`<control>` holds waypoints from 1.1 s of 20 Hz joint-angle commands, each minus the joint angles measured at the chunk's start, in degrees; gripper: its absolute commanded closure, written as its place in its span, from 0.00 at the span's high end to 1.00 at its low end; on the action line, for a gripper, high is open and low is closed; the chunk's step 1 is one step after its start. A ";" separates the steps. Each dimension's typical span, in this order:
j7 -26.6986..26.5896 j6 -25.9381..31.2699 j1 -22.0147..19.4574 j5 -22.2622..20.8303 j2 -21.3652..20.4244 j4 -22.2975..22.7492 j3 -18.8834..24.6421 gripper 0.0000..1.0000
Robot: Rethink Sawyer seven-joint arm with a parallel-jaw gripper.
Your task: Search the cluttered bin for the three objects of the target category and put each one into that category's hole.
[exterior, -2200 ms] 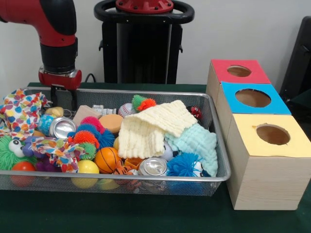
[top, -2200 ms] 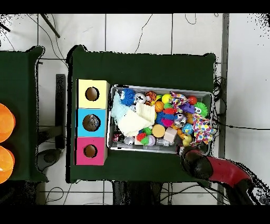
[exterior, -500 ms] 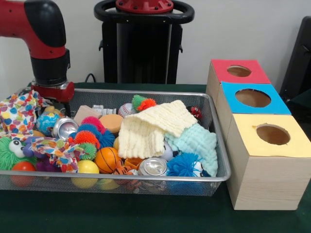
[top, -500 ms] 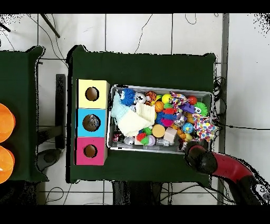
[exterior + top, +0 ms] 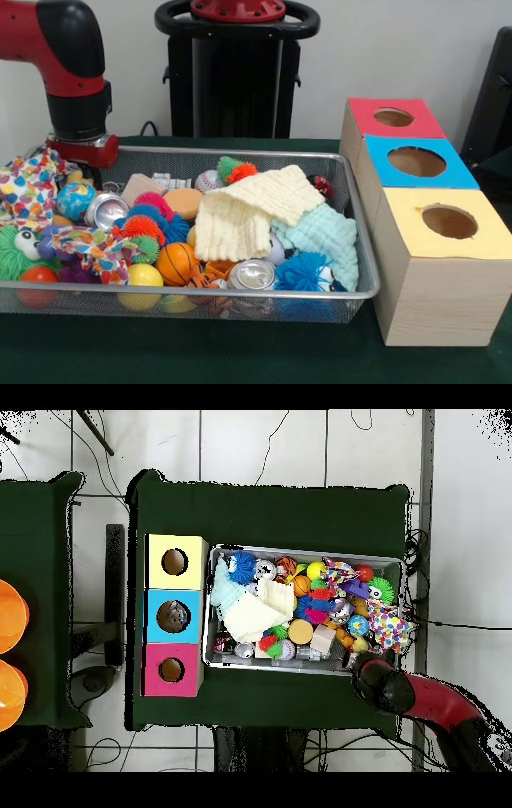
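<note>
The bin (image 5: pixel 240 152) fills the centre and left of the front view, its long axis across the frame, and the claw (image 5: pixel 78 164) hangs over its upper-left corner, grip state impossible to tell, clutter spreading rightward.

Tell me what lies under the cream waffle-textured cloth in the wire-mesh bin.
The cream waffle-textured cloth drapes over a mint green cloth in the silver wire-mesh bin. At its lower edge an opened silver can and an orange basketball peek out. Anything beneath its middle is hidden.
</note>
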 commanded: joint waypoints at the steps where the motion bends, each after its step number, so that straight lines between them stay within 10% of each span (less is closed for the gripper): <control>1: -3.10 2.73 0.35 -2.36 3.73 -2.99 4.67 0.00; 22: 1.24 6.34 5.93 2.64 -10.87 7.07 3.95 0.00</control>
